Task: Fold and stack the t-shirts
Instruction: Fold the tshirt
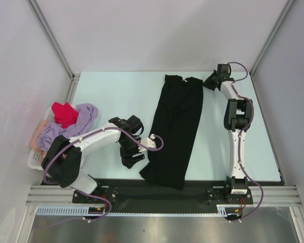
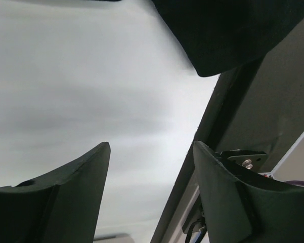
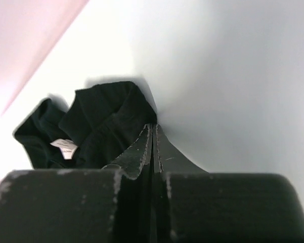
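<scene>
The long black cloth t-shirt [image 1: 176, 126] lies as a narrow strip down the middle of the pale table [image 1: 116, 96], its near hem reaching the dark front edge, with bare surface on either side. The right gripper [image 3: 153, 126] is clamped on the shirt's far corner. The left gripper [image 2: 150, 147] hangs spread beside the near hem. A white neck tag [image 3: 64, 147] shows (print too small to read). A red shirt [image 1: 64, 114] and a lavender shirt [image 1: 86, 115] heap on the white lattice basket [image 1: 35, 159] at the left edge.

black t-shirt [image 1: 174, 126], folded lengthwise, lying centre; coloured shirts [image 1: 80, 117] heaped left
</scene>
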### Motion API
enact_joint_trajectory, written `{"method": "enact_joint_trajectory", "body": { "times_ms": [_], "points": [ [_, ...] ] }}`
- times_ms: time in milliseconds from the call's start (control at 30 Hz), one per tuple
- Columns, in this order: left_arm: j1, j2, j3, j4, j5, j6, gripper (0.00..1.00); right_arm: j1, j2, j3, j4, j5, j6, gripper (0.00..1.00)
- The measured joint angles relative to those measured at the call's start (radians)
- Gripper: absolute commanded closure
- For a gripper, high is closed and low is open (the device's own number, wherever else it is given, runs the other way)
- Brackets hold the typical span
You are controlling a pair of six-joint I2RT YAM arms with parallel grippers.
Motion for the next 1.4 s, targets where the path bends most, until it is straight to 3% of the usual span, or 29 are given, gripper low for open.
{"method": "enact_joint_trajectory", "body": {
  "times_ms": [267,300,333,433,533,733,933,1067,1200,1400],
  "points": [
    [-0.014,0.052,0.074,-0.017,0.002,-0.052,0.27,0.011,0.184,0.237,0.122,-0.029,0.16,1.0],
    [-0.019,0.063,0.09,-0.01,0.001,-0.061,0.27,0.013,0.194,0.244,0.136,-0.028,0.172,0.94],
    [-0.023,0.072,0.101,-0.003,0.001,-0.066,0.27,0.014,0.195,0.244,0.142,-0.027,0.187,0.7],
    [-0.053,0.094,0.126,0.028,-0.001,-0.089,0.27,0.014,0.184,0.234,0.17,-0.023,0.195,0.45],
    [-0.107,0.099,0.133,0.043,-0.008,-0.087,0.28,0.007,0.106,0.135,0.173,-0.02,0.177,0.37],
    [-0.22,0.086,0.11,0.124,-0.058,-0.05,0.28,-0.054,-0.196,-0.196,0.053,0.017,0.065,0.35],
    [-0.265,-0.016,-0.093,0.288,-0.113,0.037,0.29,-0.093,-0.76,-0.811,0.047,0.041,-0.024,0.31],
    [-0.311,-0.131,-0.224,0.409,-0.132,0.11,0.29,-0.03,-1.102,-1.156,0.029,0.043,-0.075,0.3],
    [-0.371,-0.259,-0.352,0.539,-0.132,0.203,0.29,0.092,-1.32,-1.427,-0.037,0.051,-0.098,0.3],
    [-0.449,-0.309,-0.426,0.632,-0.097,0.282,0.27,0.219,-1.649,-1.657,-0.208,0.085,-0.059,0.36]
  ]
}}
